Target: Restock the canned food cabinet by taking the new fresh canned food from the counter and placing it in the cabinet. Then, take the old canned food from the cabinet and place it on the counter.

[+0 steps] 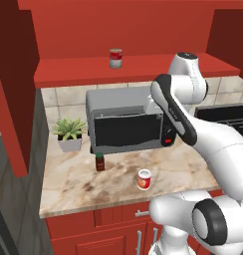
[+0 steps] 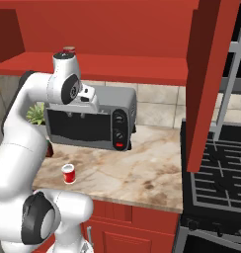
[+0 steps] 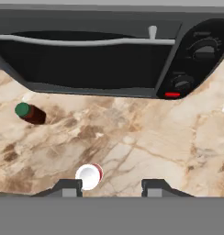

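The left base view looked forward and down from behind the arm's left side; the right base view did the same from its right. Both took in the counter (image 1: 78, 187), the toaster oven (image 1: 126, 124) and the cabinet (image 1: 118, 30). The hand view looked steeply down, close over that counter and the oven's front.
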Controlling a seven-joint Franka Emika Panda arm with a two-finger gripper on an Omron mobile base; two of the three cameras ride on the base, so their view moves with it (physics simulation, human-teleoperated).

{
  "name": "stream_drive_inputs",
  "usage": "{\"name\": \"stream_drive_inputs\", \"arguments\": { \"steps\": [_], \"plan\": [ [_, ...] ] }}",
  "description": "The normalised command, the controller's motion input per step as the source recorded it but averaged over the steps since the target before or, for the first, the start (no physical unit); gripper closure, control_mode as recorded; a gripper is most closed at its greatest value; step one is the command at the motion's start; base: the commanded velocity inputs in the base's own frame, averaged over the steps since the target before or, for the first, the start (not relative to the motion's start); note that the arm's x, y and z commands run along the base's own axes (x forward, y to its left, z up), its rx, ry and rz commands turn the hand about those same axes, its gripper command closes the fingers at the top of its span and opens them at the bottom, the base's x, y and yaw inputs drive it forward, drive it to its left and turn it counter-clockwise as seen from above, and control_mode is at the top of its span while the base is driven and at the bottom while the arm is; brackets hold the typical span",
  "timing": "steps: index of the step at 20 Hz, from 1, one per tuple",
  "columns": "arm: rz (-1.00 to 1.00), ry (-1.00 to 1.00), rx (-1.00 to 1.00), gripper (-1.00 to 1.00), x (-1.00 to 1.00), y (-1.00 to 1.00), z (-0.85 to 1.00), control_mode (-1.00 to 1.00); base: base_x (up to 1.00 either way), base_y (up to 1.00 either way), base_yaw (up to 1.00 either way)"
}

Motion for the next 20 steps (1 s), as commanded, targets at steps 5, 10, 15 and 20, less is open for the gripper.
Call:
{"name": "stream_drive_inputs", "arguments": {
  "steps": [5,10,15,20],
  "plan": [
    [0.00,0.03,0.01,-1.00,-0.08,0.26,-0.09,-1.00,0.00,0.00,0.00],
    [0.00,0.16,0.00,-1.00,-0.15,0.52,-0.60,-1.00,0.00,0.00,0.00],
    [0.00,0.26,0.00,-1.00,-0.25,0.20,-0.95,-1.00,0.00,0.00,0.00],
    [0.00,0.27,0.00,-1.00,-0.33,0.09,-1.00,-1.00,0.00,0.00,0.00]
  ]
}}
